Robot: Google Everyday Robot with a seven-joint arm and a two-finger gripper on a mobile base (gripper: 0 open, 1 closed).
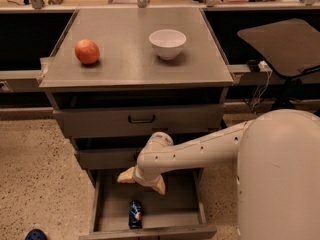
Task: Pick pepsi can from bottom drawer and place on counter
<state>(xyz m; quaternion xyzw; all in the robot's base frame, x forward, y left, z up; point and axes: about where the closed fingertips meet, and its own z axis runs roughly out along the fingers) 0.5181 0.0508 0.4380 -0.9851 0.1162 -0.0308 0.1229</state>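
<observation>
gripper (142,181): spread, empty, hanging just behind the pepsi can (135,214).
can axis: I judge front-to-back along the bottom drawer (176,206).

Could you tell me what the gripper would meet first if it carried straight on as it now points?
Probably the bare floor of the bottom drawer, just behind the pepsi can: the gripper hangs open over it, pointing down. Depth is unclear.
</observation>
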